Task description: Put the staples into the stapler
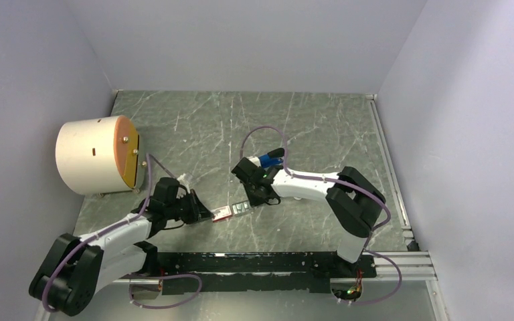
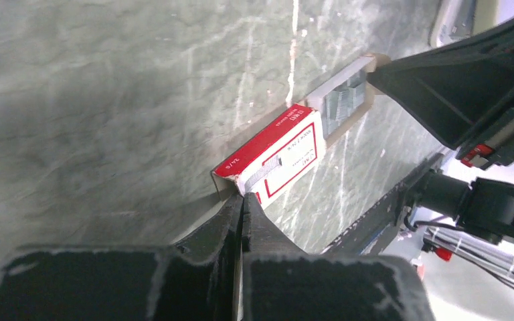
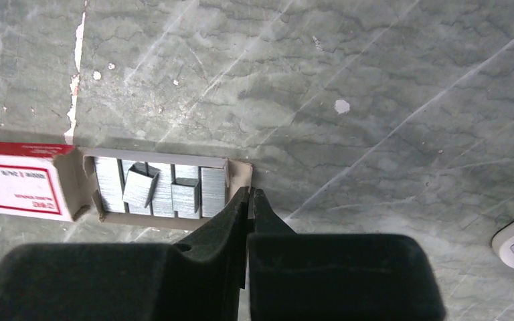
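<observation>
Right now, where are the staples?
The staples lie in the open tray slid out of the red box, front-centre in the top view, between the left claw and the right claw.

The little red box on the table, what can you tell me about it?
The red box is a small cardboard sleeve with a white, red-bordered label, lying flat on the grey marbled table. Its beige inner tray is slid partly out, showing grey staples in side-by-side strips, two short pieces tilted on top. The left gripper, shut, seems to pinch the sleeve's end; the right gripper, shut, the tray's end flap.
</observation>
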### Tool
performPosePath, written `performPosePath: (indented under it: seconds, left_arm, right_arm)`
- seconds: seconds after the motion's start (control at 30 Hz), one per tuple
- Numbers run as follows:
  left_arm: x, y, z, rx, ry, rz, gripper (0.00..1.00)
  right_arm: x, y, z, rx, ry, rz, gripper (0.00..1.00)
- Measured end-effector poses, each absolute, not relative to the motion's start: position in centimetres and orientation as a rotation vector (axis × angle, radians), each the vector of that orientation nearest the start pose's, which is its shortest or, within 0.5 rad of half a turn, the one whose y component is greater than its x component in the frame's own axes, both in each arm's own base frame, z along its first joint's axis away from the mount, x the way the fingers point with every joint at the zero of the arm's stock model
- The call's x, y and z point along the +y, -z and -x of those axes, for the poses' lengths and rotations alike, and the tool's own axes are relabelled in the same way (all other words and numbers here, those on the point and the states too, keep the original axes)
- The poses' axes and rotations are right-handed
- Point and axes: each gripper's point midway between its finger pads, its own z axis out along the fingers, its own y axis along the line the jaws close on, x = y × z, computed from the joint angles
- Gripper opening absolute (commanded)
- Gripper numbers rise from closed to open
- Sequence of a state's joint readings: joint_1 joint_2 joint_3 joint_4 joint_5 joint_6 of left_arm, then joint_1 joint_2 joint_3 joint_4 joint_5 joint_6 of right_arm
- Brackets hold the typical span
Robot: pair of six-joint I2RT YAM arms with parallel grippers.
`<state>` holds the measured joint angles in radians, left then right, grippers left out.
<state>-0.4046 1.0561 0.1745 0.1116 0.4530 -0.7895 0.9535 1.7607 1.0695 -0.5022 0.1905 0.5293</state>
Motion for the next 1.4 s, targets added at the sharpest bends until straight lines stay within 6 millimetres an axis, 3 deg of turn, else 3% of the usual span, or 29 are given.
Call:
performPosePath:
  seconds: [0.1,0.23,0.33,0.57,0.67,0.8,0.9,0.97,1.03,1.17,1.23,1.4]
  left_arm:
    - [-17.7,-1.9,-17.2,2.522,1.006,0.280,0.12]
    - [-16.4,-1.8,-17.5,2.543,0.888,0.343,0.37]
    - [-15.4,-1.8,-17.6,2.549,0.814,0.397,0.46]
    - [-14.6,-2.6,-17.6,2.553,0.745,0.421,0.57]
    - [-14.6,-3.5,-17.7,2.551,0.720,0.401,0.62]
    - [-15.2,-7.2,-18.4,2.509,0.663,0.328,0.63]
    - [-16.1,-10.4,-19.3,2.446,0.657,0.271,0.62]
    - [-16.7,-11.0,-19.3,2.432,0.653,0.239,0.56]
    - [-17.1,-10.2,-18.6,2.463,0.643,0.211,0.48]
    - [-17.5,-6.5,-16.3,2.578,0.606,0.175,0.40]
    - [-17.4,-4.8,-15.1,2.630,0.588,0.167,0.39]
    - [-18.1,-3.2,-14.3,2.672,0.588,0.164,0.44]
  right_arm:
    - [28.1,-1.8,-21.6,2.674,-0.164,0.545,0.12]
    - [28.2,-2.1,-21.5,2.665,-0.188,0.573,0.44]
    - [28.3,-2.7,-21.4,2.651,-0.214,0.570,0.51]
    - [28.7,-6.0,-21.4,2.578,-0.313,0.546,0.51]
    - [29.0,-6.4,-21.1,2.570,-0.328,0.535,0.51]
    - [28.6,-5.6,-19.6,2.596,-0.306,0.521,0.45]
    - [28.3,-5.0,-18.6,2.620,-0.296,0.513,0.30]
    - [28.4,-4.7,-18.1,2.631,-0.298,0.509,0.23]
    - [28.6,-4.5,-17.6,2.640,-0.303,0.499,0.21]
    - [29.5,-3.7,-16.6,2.664,-0.322,0.502,0.21]
    - [29.8,-3.1,-16.1,2.682,-0.326,0.502,0.22]
    - [30.1,-1.5,-15.6,2.725,-0.310,0.488,0.27]
